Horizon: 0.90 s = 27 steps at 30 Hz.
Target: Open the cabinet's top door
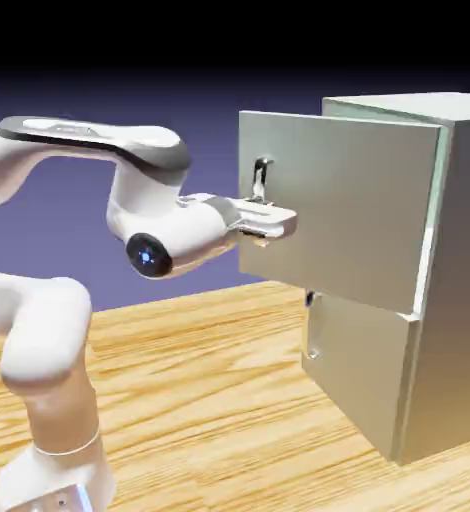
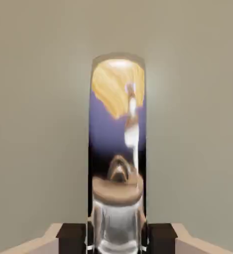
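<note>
The grey metal cabinet [image 1: 461, 290] stands on the exterior view's right. Its top door [image 1: 349, 215] is swung partly out, free edge toward the arm, with a pale gap along its hinge side. My gripper [image 1: 270, 216] is shut on the lower part of the door's small vertical handle [image 1: 262, 178]. The hand view is filled by the door panel [image 2: 39, 124], with the shiny handle [image 2: 117, 149] running up the middle. That handle sits between my dark fingertips [image 2: 71, 238], so my gripper [image 2: 117, 239] is closed around it.
The shorter lower door [image 1: 359, 375] with its own small handle [image 1: 312, 350] lies flat against the cabinet below. The wooden table [image 1: 199, 380] stretches between the arm's base [image 1: 49, 470] and the cabinet.
</note>
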Available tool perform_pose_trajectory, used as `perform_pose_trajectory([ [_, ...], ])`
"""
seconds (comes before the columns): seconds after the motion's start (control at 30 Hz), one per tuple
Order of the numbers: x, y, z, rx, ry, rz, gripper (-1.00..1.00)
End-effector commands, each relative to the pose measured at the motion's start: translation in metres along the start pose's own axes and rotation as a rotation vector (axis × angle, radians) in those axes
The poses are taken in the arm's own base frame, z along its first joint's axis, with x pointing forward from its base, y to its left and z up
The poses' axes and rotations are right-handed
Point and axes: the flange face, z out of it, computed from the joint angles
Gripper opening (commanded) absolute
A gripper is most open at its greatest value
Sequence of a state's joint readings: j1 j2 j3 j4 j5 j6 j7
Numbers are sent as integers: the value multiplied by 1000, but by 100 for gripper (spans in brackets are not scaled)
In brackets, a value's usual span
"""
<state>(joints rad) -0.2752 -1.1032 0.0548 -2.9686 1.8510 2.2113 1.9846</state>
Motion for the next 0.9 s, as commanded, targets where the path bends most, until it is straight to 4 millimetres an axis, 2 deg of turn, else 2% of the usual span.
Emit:
perform_pose_trajectory([
  [0.0, -2, -2, -5, -14, 15, 0, -100],
  [0.4, -37, -37, -72, -205, 206, 0, -100],
  [0.67, -77, -77, -118, -370, 371, 0, -100],
  [0.87, -109, -109, -141, -486, 487, 0, -100],
])
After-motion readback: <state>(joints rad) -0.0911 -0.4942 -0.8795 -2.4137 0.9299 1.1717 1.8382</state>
